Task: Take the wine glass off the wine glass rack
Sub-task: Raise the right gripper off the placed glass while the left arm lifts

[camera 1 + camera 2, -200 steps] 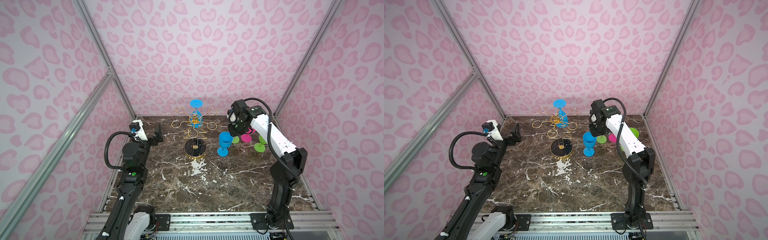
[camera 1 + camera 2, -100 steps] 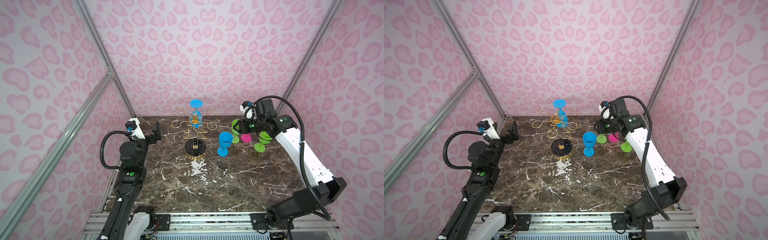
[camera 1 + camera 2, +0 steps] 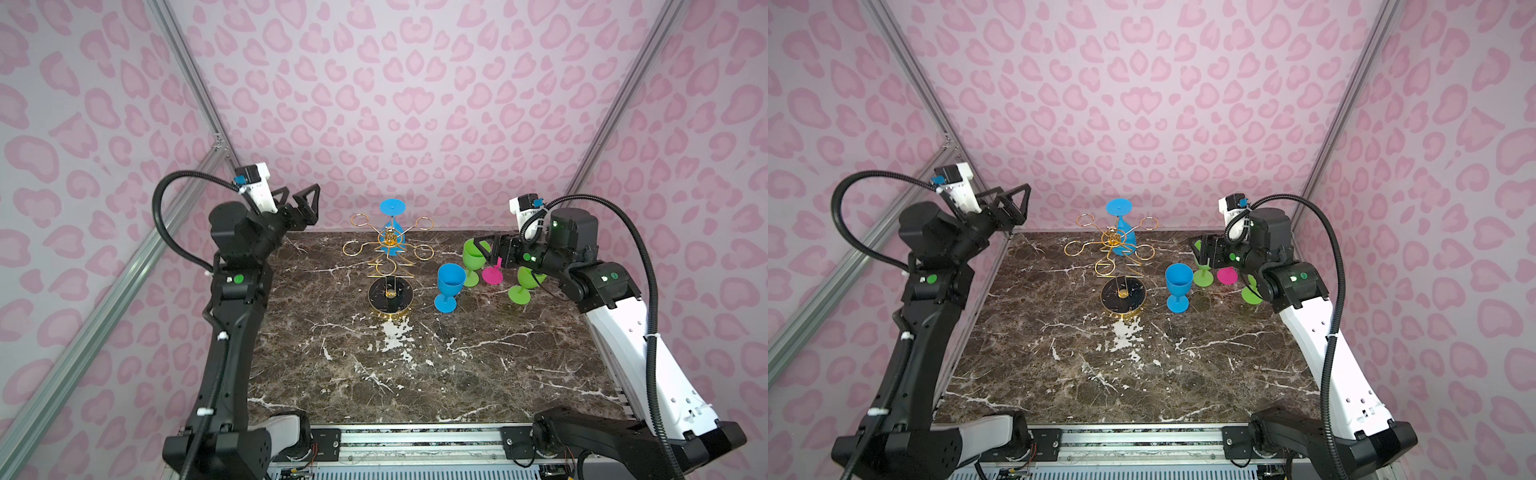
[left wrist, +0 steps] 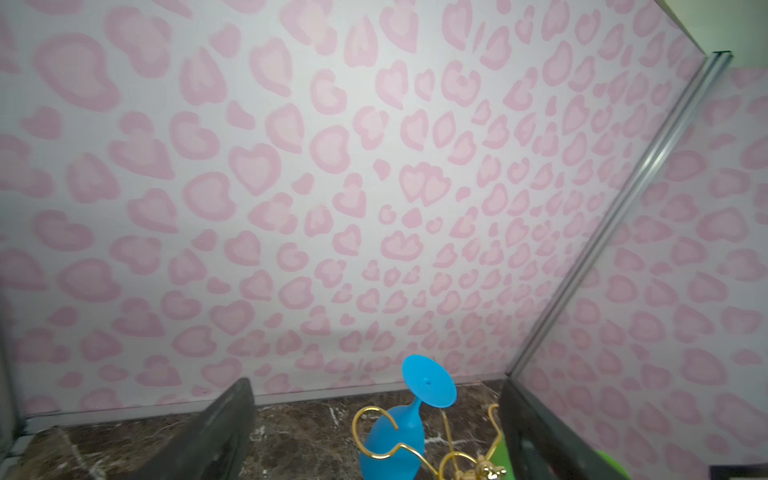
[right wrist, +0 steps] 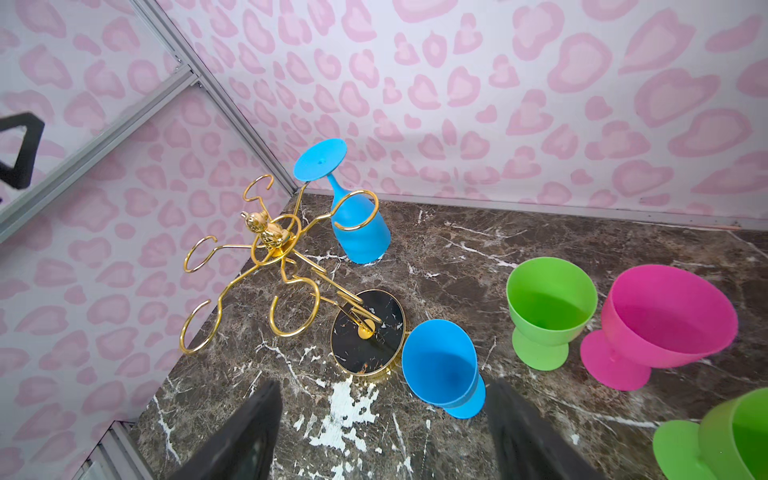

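Right gripper (image 3: 485, 248) has backed off the standing blue wine glass (image 3: 450, 286).

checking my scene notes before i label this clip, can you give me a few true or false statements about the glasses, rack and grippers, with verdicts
1. A blue wine glass hangs upside down on the wine glass rack. True.
2. The pink glass hangs on the rack too. False: it stands on the marble table beside a green glass.
3. The left gripper and the right gripper are both open and empty. True.
4. The second blue glass lies on its side. False: it stands upright, right of the rack's base in both top views.
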{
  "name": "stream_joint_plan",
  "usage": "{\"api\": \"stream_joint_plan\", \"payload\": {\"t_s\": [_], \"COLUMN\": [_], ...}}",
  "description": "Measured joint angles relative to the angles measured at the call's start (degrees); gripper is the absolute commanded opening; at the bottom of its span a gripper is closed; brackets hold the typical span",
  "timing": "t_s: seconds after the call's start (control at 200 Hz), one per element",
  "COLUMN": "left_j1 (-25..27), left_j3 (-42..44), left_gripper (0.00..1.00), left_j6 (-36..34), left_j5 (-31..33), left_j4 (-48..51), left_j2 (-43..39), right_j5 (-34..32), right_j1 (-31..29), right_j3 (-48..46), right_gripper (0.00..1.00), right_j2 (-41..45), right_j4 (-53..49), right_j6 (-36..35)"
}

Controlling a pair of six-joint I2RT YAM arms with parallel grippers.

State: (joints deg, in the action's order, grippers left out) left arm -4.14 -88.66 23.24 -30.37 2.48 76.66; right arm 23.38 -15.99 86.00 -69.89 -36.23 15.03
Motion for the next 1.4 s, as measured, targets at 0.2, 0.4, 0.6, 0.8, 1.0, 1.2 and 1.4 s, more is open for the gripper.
{"api": "stream_joint_plan", "payload": {"t_s": [0.2, 0.4, 0.6, 0.8, 1.0, 1.2, 1.4], "left_j1": [-0.5, 0.6, 2.6, 4.7, 5.5, 5.5, 5.0], "left_j3": [-15.9, -35.2, -45.2, -47.2, -47.9, -46.9, -43.0], "left_gripper": [0.76, 0.76, 0.76, 0.74, 0.73, 0.72, 0.72], "left_j6": [7.4, 5.8, 2.4, 2.0, 2.1, 2.0, 1.6], "left_j5": [-19.2, -24.8, -23.7, -22.5, -21.7, -21.9, -22.2], "left_j4": [10.0, 22.8, 31.7, 33.0, 32.5, 32.0, 32.2], "left_j2": [16.8, 30.3, 39.9, 44.4, 47.5, 47.5, 45.6], "right_j5": [-0.9, -0.8, -0.8, -0.9, -1.3, -1.0, 1.7], "right_j1": [0.6, 0.6, 0.6, 0.6, 0.6, 0.7, 0.7], "right_j3": [-2.4, -3.0, -3.9, -5.7, -6.9, -3.2, 4.6], "right_gripper": [0.8, 0.8, 0.8, 0.8, 0.81, 0.79, 0.75], "right_j2": [1.5, 2.7, 4.1, 5.4, 6.1, 0.7, -10.3], "right_j4": [-0.2, -0.5, -1.0, -2.4, -2.5, 0.2, 6.1], "right_j6": [-1.1, -1.4, -1.4, -1.2, -0.6, 0.7, 2.8]}}
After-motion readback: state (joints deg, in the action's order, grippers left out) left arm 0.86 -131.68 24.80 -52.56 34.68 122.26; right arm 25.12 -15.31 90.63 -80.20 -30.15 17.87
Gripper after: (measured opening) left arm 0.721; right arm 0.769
